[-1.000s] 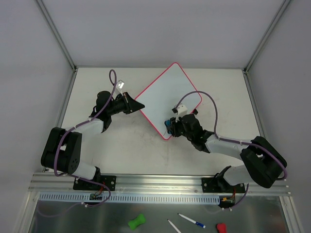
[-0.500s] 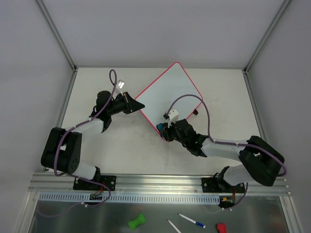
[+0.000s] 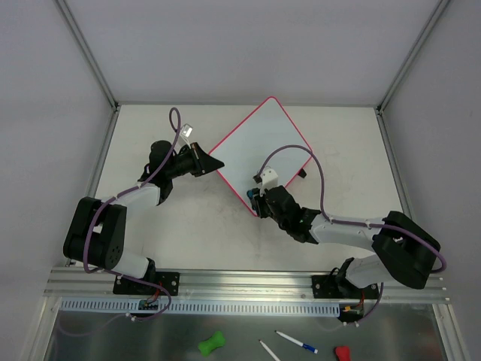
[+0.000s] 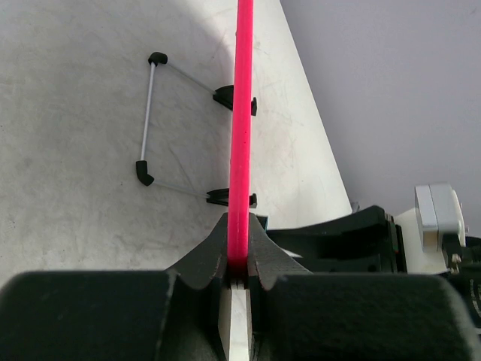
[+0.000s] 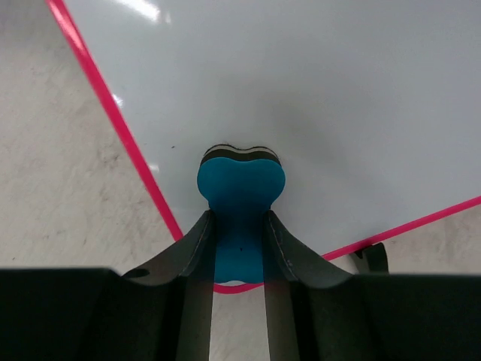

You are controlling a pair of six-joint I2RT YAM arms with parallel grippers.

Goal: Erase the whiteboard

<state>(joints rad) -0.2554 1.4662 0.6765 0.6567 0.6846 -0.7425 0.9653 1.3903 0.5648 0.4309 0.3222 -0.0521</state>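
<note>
Pinching whiteboard (image 3: 259,143) rim at left corner with left gripper (image 3: 205,161); holding eraser (image 5: 240,183), squeezed in right gripper (image 3: 255,200), on whiteboard's near corner.

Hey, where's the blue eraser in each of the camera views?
Top external: blue eraser at the whiteboard's near corner, in the right gripper.
Left wrist: just a sliver, right of the pink rim, at the right gripper's fingertips.
Right wrist: centre, between the jaws.
Shared landmark: the whiteboard's pink rim.

The whiteboard (image 3: 259,147) is white, rimmed pink-red; the eraser (image 5: 240,186) is blue.
</note>
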